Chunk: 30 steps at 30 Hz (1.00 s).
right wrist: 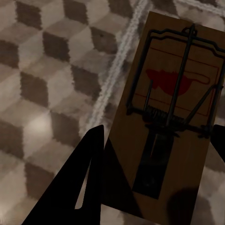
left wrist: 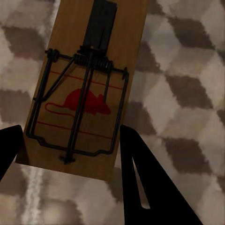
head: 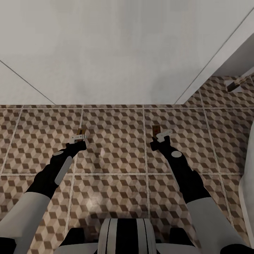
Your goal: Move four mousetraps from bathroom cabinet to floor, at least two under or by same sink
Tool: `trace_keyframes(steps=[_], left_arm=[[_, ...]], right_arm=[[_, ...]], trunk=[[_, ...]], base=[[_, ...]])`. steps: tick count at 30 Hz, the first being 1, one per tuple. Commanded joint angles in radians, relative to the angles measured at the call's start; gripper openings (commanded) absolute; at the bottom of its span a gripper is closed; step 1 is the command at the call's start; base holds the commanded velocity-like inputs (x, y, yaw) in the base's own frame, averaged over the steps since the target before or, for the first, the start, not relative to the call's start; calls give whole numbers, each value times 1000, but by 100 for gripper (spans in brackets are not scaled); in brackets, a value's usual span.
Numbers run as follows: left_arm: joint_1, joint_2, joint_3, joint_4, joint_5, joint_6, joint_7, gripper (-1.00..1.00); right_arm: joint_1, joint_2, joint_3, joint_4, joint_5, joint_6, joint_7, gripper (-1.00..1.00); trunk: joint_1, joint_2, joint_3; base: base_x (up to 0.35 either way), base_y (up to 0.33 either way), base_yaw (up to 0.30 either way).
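Observation:
Two brown wooden mousetraps are held over the bathroom floor, which is tiled in a brown-and-beige cube pattern. My left gripper is shut on one mousetrap. In the left wrist view this mousetrap shows a red mouse print and a dark wire spring, and it sits between the black fingers of the left gripper. My right gripper is shut on the other mousetrap. The right wrist view shows that mousetrap clamped in the right gripper. The cabinet and the sink are out of view.
A white wall rises straight ahead where the tiles end. It steps back at the right into a corner. A white rounded fixture stands along the right edge. A small white and chrome object lies at the far right.

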Motion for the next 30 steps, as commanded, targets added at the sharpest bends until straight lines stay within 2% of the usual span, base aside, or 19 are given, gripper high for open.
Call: trace_keyframes(steps=[1, 18, 26, 30], left_arm=[[0, 1, -4, -2, 9, 3, 8, -100], [0, 0, -4, -4, 9, 3, 9, -100], [0, -2, -4, -4, 9, 4, 9, -100], [0, -3, -4, -5, 9, 5, 9, -100]], right_arm=[[0, 0, -1, -2, 9, 6, 7, -100], [-1, 10, 0, 8, 8, 26, 7, -100], [-1, 55, -2, 46, 7, 78, 4, -100], [-1, 89, -4, 56, 9, 117, 0, -100]], trunk=[[0, 0, -1], [0, 0, -1], [0, 0, -1], [0, 0, -1]], base=[[56, 0, 0], [41, 0, 0], [0, 0, 0], [0, 0, 0]])
